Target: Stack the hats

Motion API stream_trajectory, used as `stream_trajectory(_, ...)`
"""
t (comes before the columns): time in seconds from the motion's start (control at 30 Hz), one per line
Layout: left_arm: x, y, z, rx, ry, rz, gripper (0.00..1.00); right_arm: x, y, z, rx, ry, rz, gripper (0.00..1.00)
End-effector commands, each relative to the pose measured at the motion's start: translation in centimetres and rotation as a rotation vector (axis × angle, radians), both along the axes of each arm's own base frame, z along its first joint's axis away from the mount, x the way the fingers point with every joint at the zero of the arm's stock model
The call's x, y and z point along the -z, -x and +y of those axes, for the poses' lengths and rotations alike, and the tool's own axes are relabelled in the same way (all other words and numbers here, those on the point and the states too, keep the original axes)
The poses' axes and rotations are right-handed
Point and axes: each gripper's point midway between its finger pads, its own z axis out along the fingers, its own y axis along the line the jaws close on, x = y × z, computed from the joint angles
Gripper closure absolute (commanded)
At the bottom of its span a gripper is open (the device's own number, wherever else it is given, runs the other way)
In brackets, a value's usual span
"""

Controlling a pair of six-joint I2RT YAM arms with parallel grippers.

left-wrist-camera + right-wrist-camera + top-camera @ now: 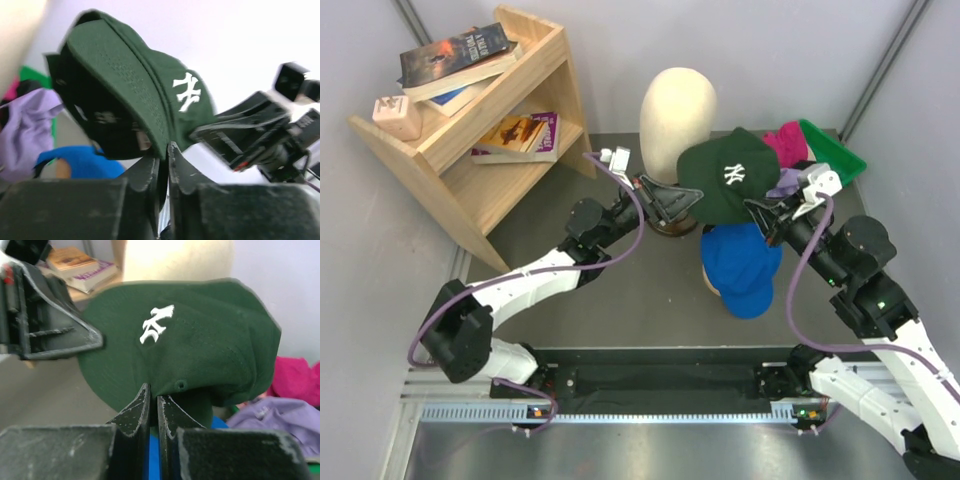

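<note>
A dark green logo cap (730, 175) is held aloft near the blue cap (742, 262).

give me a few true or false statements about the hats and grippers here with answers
1. The left gripper and the right gripper both pinch the dark green cap. True.
2. The blue cap sits on the mannequin head. False: the head is bare; the blue cap is in front of it, nearer the arms.
3. Books lie on the wooden shelf. True.
4. The green cap's logo is red. False: it is white.
</note>
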Motion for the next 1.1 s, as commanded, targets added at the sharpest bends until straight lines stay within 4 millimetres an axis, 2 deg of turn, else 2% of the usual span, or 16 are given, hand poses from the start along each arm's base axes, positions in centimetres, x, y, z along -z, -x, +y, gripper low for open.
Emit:
stream_trajectory(0.0, -3.0, 0.7, -1.4, 0.048, 0.050, -0.110, 0.92, -2.5, 0.8, -2.0, 0.071, 0.014, -0.089, 1.00)
stream_trajectory(0.03, -3.2, 0.9, -1.8, 0.062, 0.055, -0.116, 0.98, -2.5, 0.6, -2.7, 0.111, 0.016, -0.087, 1.00)
stream_trajectory(0.07, -2.7, 0.9, -2.4, 0.079, 0.046, -0.111, 1.00, -2.2, 0.6, -3.1, 0.125, 0.031, -0.076, 1.00)
stream_trajectory(0.13, -2.5, 1.1, -3.1, 0.104, 0.052, -0.107, 1.00, -2.4, 0.6, -4.2, 0.183, 0.028, -0.072, 1.00)
stream_trajectory(0.33, 0.0, 1.5, -5.3, 0.133, 0.016, -0.056, 1.00, -2.4, 1.4, -7.3, 0.305, 0.020, -0.054, 1.00)
stream_trajectory(0.63, 4.9, 2.7, -8.8, 0.171, -0.038, 0.033, 1.00, -1.4, 1.7, -9.2, 0.387, 0.040, -0.024, 1.00)
stream_trajectory(0.73, 6.4, 3.0, -9.7, 0.186, -0.042, 0.058, 1.00, -1.0, 1.6, -9.2, 0.391, 0.046, -0.015, 0.96)
stream_trajectory(0.8, 6.8, 3.1, -9.9, 0.191, -0.040, 0.057, 1.00, -0.7, 1.5, -9.1, 0.391, 0.052, -0.008, 0.81)
stream_trajectory(0.83, 7.5, 3.1, -10.1, 0.193, -0.048, 0.063, 1.00, -0.7, 1.5, -9.1, 0.391, 0.051, -0.008, 0.70)
stream_trajectory(0.87, 7.6, 3.4, -10.1, 0.202, -0.044, 0.054, 1.00, -0.5, 1.4, -9.0, 0.391, 0.053, -0.006, 0.48)
stream_trajectory(0.9, 6.8, 3.6, -9.8, 0.205, -0.013, 0.020, 1.00, -0.6, 1.4, -9.0, 0.389, 0.051, -0.006, 0.39)
stream_trajectory(0.97, 6.9, 3.9, -9.6, 0.212, -0.006, 0.010, 1.00, -0.4, 1.4, -8.9, 0.386, 0.051, -0.005, 0.22)
stream_trajectory(1.07, 6.9, 4.2, -9.3, 0.210, -0.003, -0.002, 1.00, -0.5, 1.4, -9.0, 0.389, 0.043, -0.010, 0.12)
